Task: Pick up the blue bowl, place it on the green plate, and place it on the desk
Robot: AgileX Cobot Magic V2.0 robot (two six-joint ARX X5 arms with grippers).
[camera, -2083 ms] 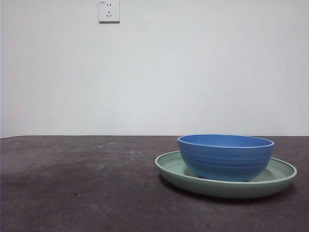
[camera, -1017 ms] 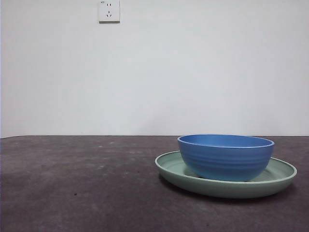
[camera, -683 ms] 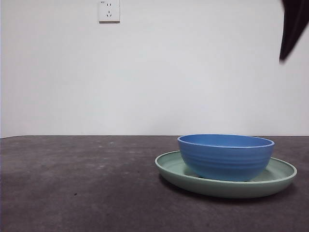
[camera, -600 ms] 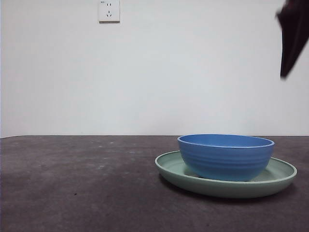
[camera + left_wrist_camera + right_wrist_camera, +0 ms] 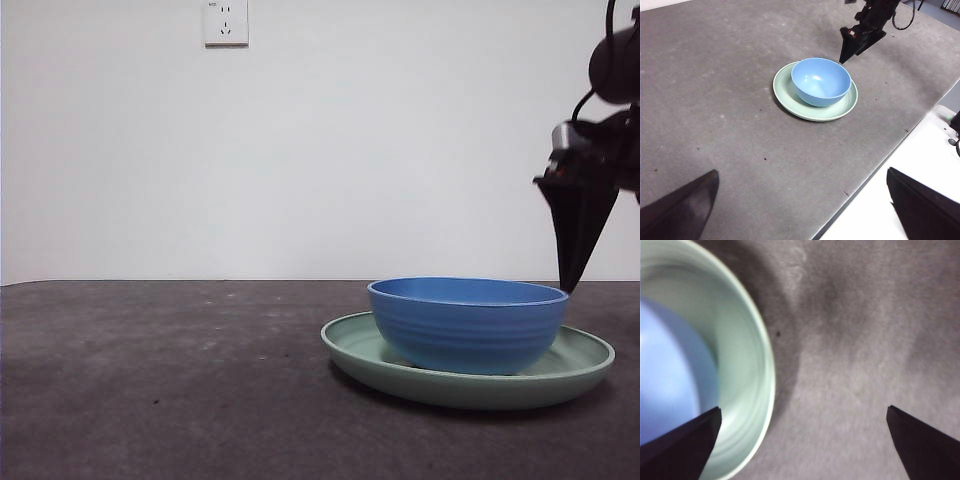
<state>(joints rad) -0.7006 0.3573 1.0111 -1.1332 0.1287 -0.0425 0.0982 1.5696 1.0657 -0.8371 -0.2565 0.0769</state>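
Observation:
The blue bowl (image 5: 467,325) stands upright inside the green plate (image 5: 350,352), which lies on the desk (image 5: 150,390) at the right. From the upper right, my right gripper (image 5: 575,270) hangs with its tips just above the bowl's right rim, on the far side. In the right wrist view its jaws stand wide apart and open (image 5: 803,410), straddling the plate's rim (image 5: 747,370) and bare desk, with the bowl (image 5: 665,370) off to one side. My left gripper (image 5: 802,172) waits open, well back from the bowl (image 5: 821,81) and plate (image 5: 790,97), with the right gripper (image 5: 847,50) beyond them.
A white wall with a socket (image 5: 225,22) closes the back. The desk's edge (image 5: 865,182) runs beside a white surface (image 5: 900,165) in the left wrist view. Cables trail from the right arm (image 5: 875,15).
The right arm came in at the top right corner and has dropped down to the bowl's right rim. Bowl and plate have not moved.

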